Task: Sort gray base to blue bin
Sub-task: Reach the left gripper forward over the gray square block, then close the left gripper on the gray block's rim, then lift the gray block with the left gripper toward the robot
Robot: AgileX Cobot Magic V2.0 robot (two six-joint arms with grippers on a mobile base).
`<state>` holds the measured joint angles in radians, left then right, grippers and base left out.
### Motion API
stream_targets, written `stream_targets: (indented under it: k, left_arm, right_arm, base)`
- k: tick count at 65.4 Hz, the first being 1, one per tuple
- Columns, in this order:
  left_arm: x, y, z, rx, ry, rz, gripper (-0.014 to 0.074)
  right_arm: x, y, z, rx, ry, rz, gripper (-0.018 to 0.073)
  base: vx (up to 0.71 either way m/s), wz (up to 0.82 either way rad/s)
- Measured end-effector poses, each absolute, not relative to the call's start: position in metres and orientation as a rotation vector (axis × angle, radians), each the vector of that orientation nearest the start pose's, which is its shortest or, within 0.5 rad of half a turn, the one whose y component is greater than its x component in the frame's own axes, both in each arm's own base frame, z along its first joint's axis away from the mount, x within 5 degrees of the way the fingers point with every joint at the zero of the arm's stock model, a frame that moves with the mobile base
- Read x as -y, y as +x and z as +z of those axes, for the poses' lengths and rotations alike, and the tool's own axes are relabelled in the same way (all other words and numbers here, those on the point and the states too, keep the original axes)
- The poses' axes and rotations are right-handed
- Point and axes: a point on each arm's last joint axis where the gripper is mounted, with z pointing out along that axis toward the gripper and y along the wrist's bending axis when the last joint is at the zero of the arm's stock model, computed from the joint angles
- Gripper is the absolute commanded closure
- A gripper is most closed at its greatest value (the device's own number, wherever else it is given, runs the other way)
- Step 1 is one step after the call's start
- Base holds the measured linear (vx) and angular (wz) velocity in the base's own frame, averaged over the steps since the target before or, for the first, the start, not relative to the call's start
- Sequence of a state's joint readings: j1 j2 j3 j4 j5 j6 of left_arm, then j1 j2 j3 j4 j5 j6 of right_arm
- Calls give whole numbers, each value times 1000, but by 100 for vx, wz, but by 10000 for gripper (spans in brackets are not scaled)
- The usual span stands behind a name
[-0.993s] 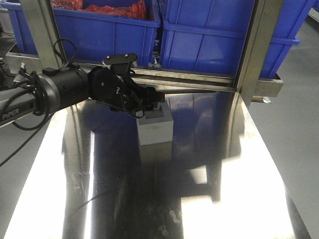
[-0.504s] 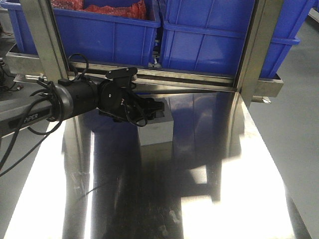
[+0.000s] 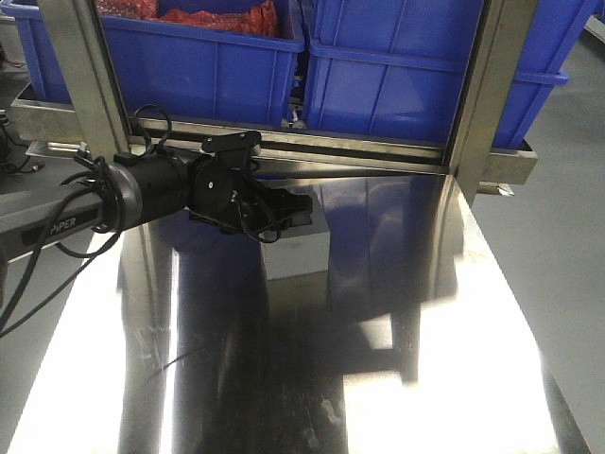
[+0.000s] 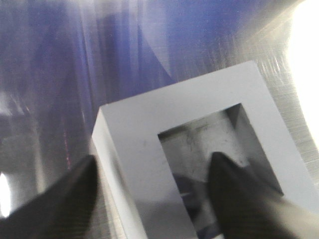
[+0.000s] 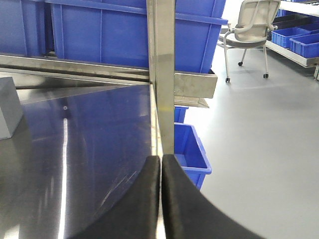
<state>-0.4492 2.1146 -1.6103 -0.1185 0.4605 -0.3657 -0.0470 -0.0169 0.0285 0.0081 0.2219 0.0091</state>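
Observation:
The gray base (image 3: 295, 253) stands on the steel table (image 3: 425, 312) with its square recess facing up. My left gripper (image 3: 295, 210) reaches it from the left. In the left wrist view the gray base (image 4: 144, 134) fills the centre and lower right of the frame. The left gripper (image 4: 153, 158) is open and straddles one wall: one finger (image 4: 75, 194) hangs outside the block, the other (image 4: 234, 194) sits inside the recess. A gap shows between the inner finger and the wall. Blue bins (image 3: 416, 66) sit on the rack behind. My right gripper (image 5: 160, 159) is shut and empty at the table's right edge.
Steel rack posts (image 3: 487, 95) and a rail (image 3: 359, 151) cross just behind the block. The left bin (image 3: 189, 57) holds red material. In the right wrist view another blue bin (image 5: 192, 149) sits on the floor beside the table, with an office chair (image 5: 251, 25) further off.
The left arm has moved down and its gripper has come lower over the block. The gray base has not moved.

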Motion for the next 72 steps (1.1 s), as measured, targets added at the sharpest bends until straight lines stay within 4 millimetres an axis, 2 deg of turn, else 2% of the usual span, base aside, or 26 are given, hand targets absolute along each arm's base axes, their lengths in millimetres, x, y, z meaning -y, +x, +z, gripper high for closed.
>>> stream_targets:
  k: [6, 13, 41, 48, 58, 72]
  left_arm:
    - [211, 427, 194, -2496, -5, -462, 398]
    - [211, 427, 195, -2488, -3, -462, 447]
    - [208, 423, 201, -2492, 22, -445, 451]
    - [207, 409, 212, -2464, 86, -418, 451]
    - [208, 378, 242, -2324, 150, -461, 451]
    - [185, 328, 275, -2200, 165, -503, 451]
  right_arm:
    - [2, 55, 184, -1716, 54, -21, 564]
    - [2, 55, 184, -1716, 54, -21, 564]
    - [2, 55, 184, -1716, 54, -21, 564]
    - [2, 55, 184, -1716, 54, -21, 564]
    - [2, 55, 184, -1716, 54, -21, 564]
    - [2, 55, 184, -1716, 54, -21, 564]
  base:
    - [0, 0]
    - [0, 0]
    - [0, 0]
    - [0, 0]
    - [0, 0]
    - [0, 0]
